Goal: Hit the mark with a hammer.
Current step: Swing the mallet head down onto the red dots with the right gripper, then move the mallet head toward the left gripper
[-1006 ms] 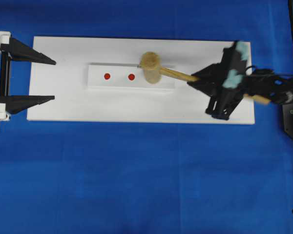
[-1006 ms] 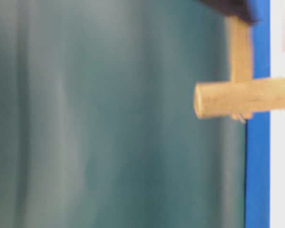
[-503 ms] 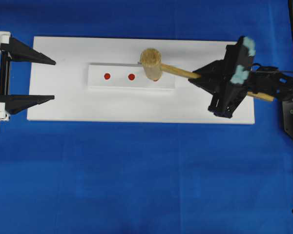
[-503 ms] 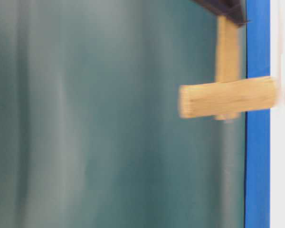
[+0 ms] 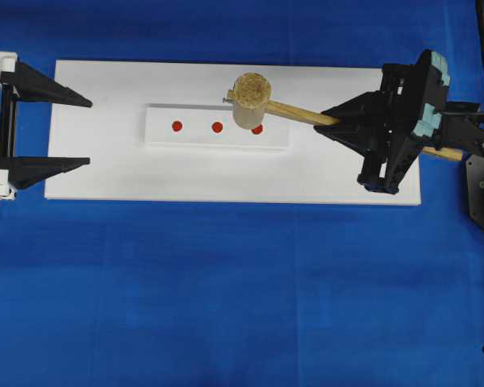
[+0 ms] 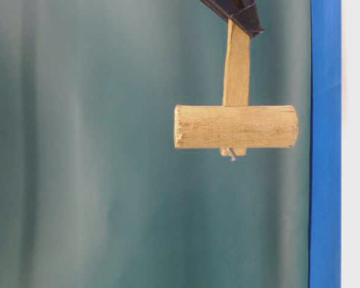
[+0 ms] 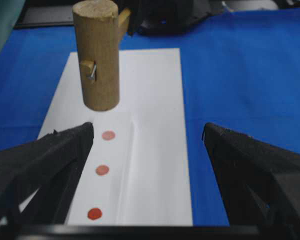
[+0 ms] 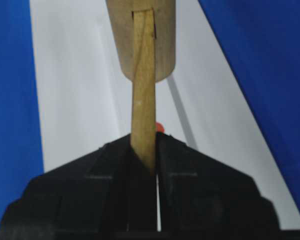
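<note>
The right end effector (image 5: 332, 122) is clamped on the slim handle of the hammer (image 5: 251, 101), whose thick wooden head hangs clear above the right end of the white block (image 5: 198, 137), over the rightmost of three red marks (image 5: 257, 129). The block lies on a white board (image 5: 226, 173) that rests on the blue desk (image 5: 226, 282). At the board's left edge the left end effector (image 5: 85, 133) sits with its fingers spread wide apart, holding nothing.
</note>
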`<state>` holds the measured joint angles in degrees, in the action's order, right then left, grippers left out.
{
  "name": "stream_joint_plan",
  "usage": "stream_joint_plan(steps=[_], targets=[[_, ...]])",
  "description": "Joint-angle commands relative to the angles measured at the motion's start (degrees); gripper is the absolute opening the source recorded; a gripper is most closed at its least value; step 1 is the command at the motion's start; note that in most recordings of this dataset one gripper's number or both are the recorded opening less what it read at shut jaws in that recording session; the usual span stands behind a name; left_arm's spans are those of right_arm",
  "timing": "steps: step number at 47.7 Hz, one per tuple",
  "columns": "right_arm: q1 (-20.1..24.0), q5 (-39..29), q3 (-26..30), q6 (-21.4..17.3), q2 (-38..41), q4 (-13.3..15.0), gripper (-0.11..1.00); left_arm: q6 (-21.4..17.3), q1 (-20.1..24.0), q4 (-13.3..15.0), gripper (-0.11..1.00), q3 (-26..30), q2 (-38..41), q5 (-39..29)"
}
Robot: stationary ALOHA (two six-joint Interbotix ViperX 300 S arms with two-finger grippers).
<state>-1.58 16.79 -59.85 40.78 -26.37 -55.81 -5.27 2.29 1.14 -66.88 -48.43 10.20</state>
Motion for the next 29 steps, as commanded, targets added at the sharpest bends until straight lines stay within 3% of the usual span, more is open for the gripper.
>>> stream_joint_plan(steps=[1, 12, 29], targets=[[0.1, -0.1, 2.3, 0.1, -0.7, 0.4, 0.03, 0.1, 0.0, 0.0, 0.89, 0.4, 0.1, 0.4], [1.2, -1.0, 7.0, 0.1, 4.3, 0.4, 0.03, 0.1, 0.4, 0.1, 0.89, 0.4, 0.8, 0.4], [2.1, -1.5, 18.9, 0.1, 16.4, 0.4, 0.03, 0.1, 0.7, 0.1, 0.89, 0.4, 0.9, 0.4]])
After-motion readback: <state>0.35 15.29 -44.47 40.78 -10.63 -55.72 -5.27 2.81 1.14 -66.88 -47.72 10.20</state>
